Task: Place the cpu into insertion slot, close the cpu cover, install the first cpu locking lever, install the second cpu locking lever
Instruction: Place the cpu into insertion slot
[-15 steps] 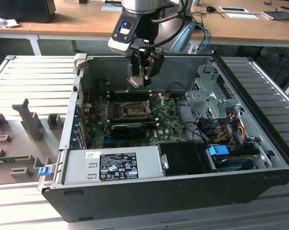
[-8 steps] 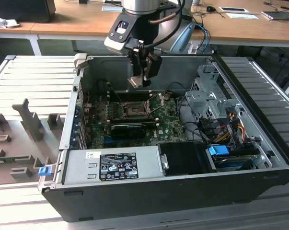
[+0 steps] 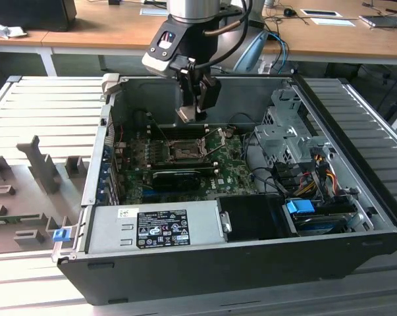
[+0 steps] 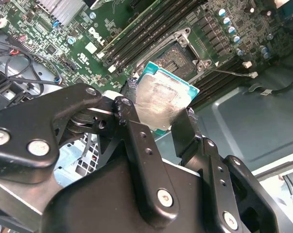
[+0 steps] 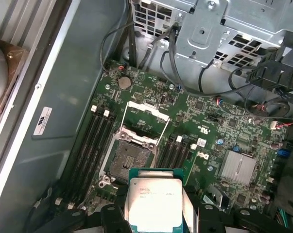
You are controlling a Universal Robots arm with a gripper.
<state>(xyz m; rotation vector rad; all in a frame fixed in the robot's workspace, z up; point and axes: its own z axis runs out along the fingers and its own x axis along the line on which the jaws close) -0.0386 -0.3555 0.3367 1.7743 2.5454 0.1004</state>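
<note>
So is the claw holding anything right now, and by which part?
Yes. The claw is holding the cpu, pinched by two opposite edges with its flat face left uncovered.

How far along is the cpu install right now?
Done: only the pickup. In hand: the tool grips the cpu above the green board. Left: the insertion slot sits bare, the cpu cover stands raised, and both locking levers are unlatched.
</note>
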